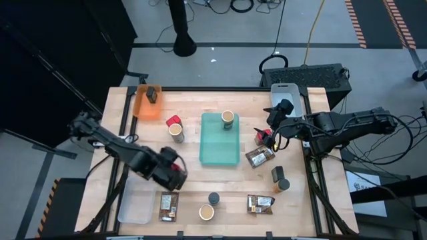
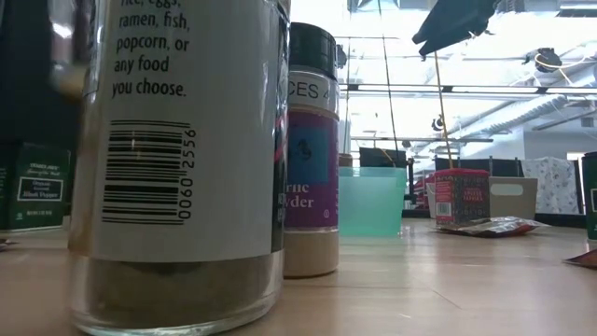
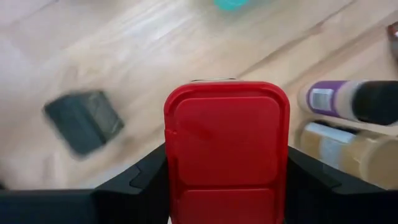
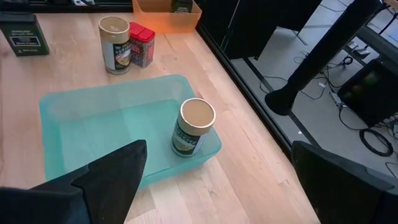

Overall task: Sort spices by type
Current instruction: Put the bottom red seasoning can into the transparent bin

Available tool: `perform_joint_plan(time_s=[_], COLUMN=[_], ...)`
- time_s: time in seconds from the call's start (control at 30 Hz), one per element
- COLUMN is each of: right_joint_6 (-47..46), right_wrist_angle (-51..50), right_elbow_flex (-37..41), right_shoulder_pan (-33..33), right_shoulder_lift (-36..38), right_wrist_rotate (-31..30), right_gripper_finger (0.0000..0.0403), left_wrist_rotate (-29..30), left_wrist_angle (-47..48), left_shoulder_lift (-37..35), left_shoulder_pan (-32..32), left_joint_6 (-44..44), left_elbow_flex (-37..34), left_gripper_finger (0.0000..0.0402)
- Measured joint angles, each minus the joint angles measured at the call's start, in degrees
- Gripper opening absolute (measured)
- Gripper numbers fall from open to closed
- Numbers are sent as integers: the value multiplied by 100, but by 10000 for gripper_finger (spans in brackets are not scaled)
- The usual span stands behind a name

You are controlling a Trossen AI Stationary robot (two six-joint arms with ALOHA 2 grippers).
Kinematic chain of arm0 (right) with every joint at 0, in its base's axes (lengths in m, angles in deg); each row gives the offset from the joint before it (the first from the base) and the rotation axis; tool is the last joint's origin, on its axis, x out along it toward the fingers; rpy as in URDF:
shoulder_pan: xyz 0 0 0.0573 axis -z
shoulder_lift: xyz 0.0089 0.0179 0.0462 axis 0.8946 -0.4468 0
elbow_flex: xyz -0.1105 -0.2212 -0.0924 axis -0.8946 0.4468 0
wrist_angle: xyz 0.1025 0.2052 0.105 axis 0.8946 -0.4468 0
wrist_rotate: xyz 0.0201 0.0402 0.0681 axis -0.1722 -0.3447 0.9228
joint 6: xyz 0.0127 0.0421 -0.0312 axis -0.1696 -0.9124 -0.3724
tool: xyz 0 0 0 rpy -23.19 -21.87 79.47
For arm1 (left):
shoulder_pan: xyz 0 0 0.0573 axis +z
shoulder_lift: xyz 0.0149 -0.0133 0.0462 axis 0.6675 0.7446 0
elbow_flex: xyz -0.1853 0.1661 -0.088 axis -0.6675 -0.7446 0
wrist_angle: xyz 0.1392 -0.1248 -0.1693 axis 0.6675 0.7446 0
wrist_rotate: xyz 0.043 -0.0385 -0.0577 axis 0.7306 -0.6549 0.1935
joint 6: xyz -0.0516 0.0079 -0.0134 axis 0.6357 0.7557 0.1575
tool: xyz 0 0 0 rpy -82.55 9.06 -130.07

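Note:
My left gripper [image 1: 172,171] is over the table's left half, shut on a red square box [image 3: 227,155]. My right gripper [image 1: 275,124] hovers open near the table's far right; its view looks over the teal tray [image 4: 81,118] holding a tan round jar [image 4: 194,127]. A second red box [image 1: 263,137] stands just below the right gripper, and a third [image 1: 173,121] stands beside a tan jar [image 1: 177,132]. Dark packets [image 1: 168,205] [image 1: 260,204] [image 1: 260,157] lie flat. Black jars [image 1: 213,198] [image 1: 283,184] and another tan jar [image 1: 206,212] stand near the front. My left gripper pinches the red box between its two fingers [image 3: 146,177], one on each of two opposite sides [image 3: 169,162]. The fingers come from above, pointing down, and the box's red lid [image 3: 227,124] faces the wrist camera. Its bottom is well off the table.
An orange bin [image 1: 141,107] with a dark packet inside sits at the far left, a pale blue bin [image 1: 288,89] at the far right, a clear tray [image 1: 135,207] at the near left. Bare wood lies between the teal tray [image 1: 220,150] and the front row.

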Motion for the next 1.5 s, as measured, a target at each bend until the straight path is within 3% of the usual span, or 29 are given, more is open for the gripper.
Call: perform_joint_plan(time_s=[0.13, 0.27, 0.43, 0.8, 1.5], right_joint_6=[-23, -15, 6, 342, 452], right_wrist_angle=[25, 86, 326, 706, 705], right_elbow_flex=[88, 196, 197, 197, 197], right_shoulder_pan=[0, 0, 0, -1, -1], right_shoulder_lift=[0, -2, -2, -2, -2], right_wrist_rotate=[-1, 1, 1, 750, 750], right_gripper_finger=[384, 384, 384, 384, 384], left_wrist_rotate=[-31, -173, -284, -1138, -637], left_wrist_angle=[807, 873, 972, 1360, 209], left_shoulder_lift=[2, 4, 44, 41, 41], left_shoulder_pan=[-795, -1605, -2390, -2656, -2682], left_joint_6=[1642, 3264, 4220, 4327, 4315], left_elbow_flex=[316, 343, 302, -318, -1621], left_gripper_finger=[220, 220, 220, 220, 220])
